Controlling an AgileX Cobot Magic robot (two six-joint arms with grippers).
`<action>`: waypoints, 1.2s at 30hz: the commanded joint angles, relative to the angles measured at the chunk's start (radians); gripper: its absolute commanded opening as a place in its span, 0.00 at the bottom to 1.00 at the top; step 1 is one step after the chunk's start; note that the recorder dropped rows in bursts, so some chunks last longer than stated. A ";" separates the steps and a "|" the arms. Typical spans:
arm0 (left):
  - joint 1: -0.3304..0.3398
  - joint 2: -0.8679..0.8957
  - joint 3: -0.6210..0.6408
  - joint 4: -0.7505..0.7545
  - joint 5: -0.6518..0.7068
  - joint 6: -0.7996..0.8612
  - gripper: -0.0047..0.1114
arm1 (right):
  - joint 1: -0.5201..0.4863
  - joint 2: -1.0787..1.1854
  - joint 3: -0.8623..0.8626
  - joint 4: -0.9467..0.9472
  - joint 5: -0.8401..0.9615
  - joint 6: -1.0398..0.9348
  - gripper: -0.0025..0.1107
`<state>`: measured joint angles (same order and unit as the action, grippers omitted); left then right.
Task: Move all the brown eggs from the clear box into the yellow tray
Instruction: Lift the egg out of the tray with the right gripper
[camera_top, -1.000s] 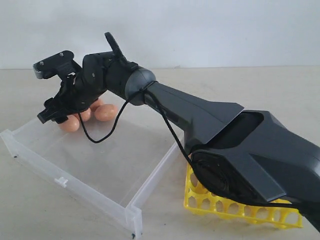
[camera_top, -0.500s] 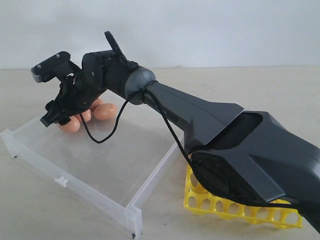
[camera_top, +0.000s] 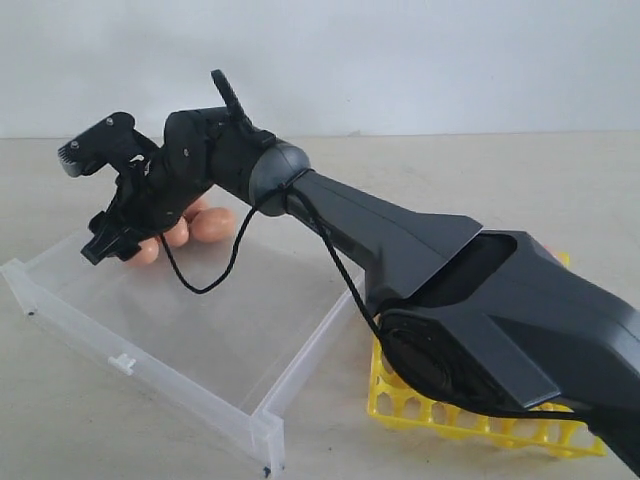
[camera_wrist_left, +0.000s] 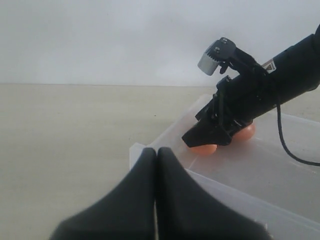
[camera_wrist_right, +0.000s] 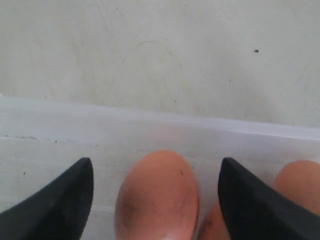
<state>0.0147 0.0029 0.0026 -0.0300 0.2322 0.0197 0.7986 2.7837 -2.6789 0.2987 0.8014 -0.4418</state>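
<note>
Four brown eggs lie in the far corner of the clear box (camera_top: 200, 330): one egg (camera_top: 147, 251) under my right gripper (camera_top: 108, 240), three more eggs (camera_top: 213, 224) beside it. In the right wrist view that egg (camera_wrist_right: 157, 195) sits between the open fingers (camera_wrist_right: 65, 200), a gap on each side, my right gripper (camera_wrist_right: 156, 164) straddling it. A neighbouring egg (camera_wrist_right: 300, 185) lies past one finger. My left gripper (camera_wrist_left: 156, 152) is shut and empty, near the clear box's corner (camera_wrist_left: 137, 150). The yellow tray (camera_top: 480, 425) shows partly under the right arm.
The right arm (camera_top: 400, 240) stretches across the box and hides most of the tray. A black cable (camera_top: 200, 285) hangs from the wrist over the box floor. The box wall (camera_wrist_right: 150, 122) runs just beyond the egg. A beige tabletop (camera_top: 500, 170) surrounds everything.
My right gripper has shifted slightly left and down over the leftmost egg, covering more of it. The eggs, box and tray have not moved.
</note>
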 joint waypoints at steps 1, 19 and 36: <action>-0.004 -0.003 -0.003 -0.005 0.000 0.001 0.00 | 0.000 0.031 0.003 0.003 0.020 0.003 0.62; -0.004 -0.003 -0.003 -0.005 0.000 0.001 0.00 | 0.000 0.014 0.003 0.037 0.007 0.134 0.02; -0.004 -0.003 -0.003 -0.005 0.000 0.001 0.00 | 0.029 -0.182 0.003 0.040 0.042 0.307 0.02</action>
<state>0.0147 0.0029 0.0026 -0.0300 0.2322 0.0197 0.8147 2.6153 -2.6748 0.4580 0.8133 -0.2264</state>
